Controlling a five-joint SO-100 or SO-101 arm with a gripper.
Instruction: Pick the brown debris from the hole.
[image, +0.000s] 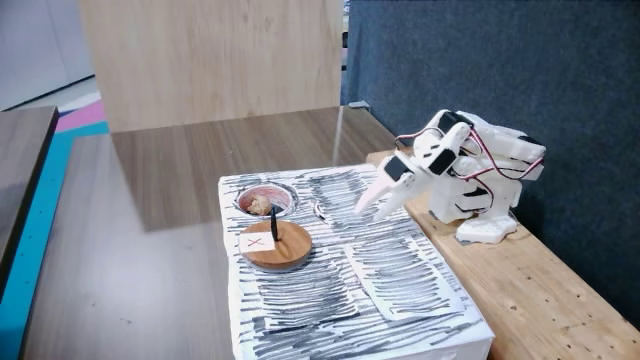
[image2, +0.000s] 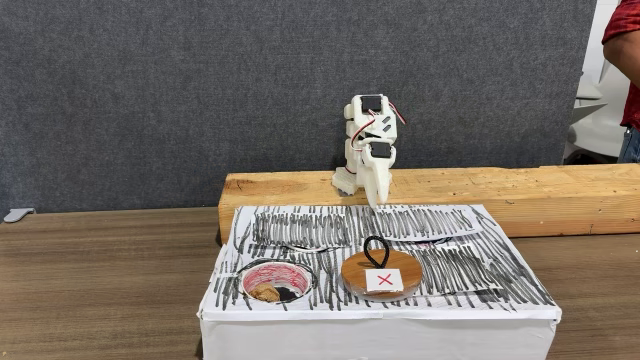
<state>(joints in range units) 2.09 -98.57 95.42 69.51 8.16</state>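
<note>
white robot arm sits folded on a long wood beam behind a white box covered with black scribbles. its hand points down at the far part of the box top and hangs empty. the two fingers are partly open, but they are small in both fixed views.

the hole is a round pinkish-red ring cut in the box top. the brown debris lies inside the hole. in a fixed view from the front it sits at about 7 o'clock in the ring, touching the near edge, with a dark spot beside it at 4 o'clock.

a round wood disc with a red x on a white tag lies flat on the box, just beside the hole. in that front view it is at 3 o'clock from the hole. a black loop stands up from the disc.

the hand is well apart from the hole, at about 1 o'clock from it in the front view. the box rests on a brown surface. a person's red sleeve shows at the right edge of the front view.
</note>
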